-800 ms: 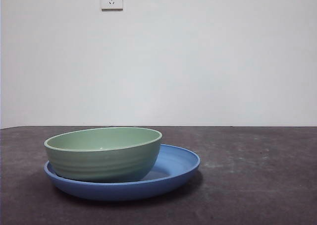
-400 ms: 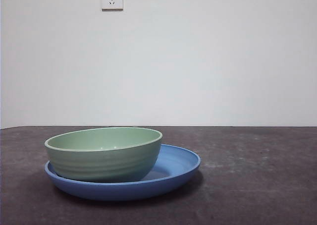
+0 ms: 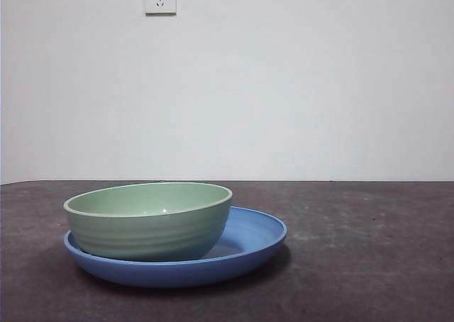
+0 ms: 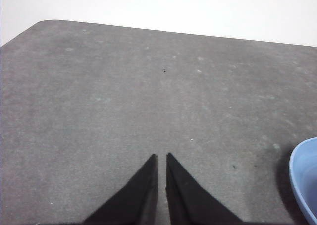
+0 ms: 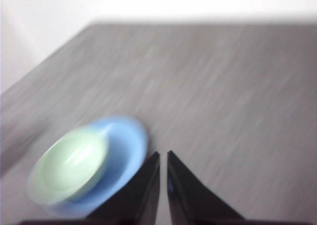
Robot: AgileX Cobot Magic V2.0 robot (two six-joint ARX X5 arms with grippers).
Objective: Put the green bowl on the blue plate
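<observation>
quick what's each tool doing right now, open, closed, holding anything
Left tool: closed, holding nothing, over bare table.
Right tool: closed, holding nothing, clear of the green bowl on the blue plate.

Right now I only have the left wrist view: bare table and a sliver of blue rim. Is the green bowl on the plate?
Observer: Yes. The front view shows the pale mint-green round bowl sitting in the glossy blue round plate, off-centre toward one side.
Operator: Is any claw holding it?
Observer: No. The right claw is shut, empty and apart from the bowl, though its wrist picture is blurred.
Operator: Does the bowl sit level?
Observer: Not quite. From the front it looks slightly tilted, with one side of its rim lower.
</observation>
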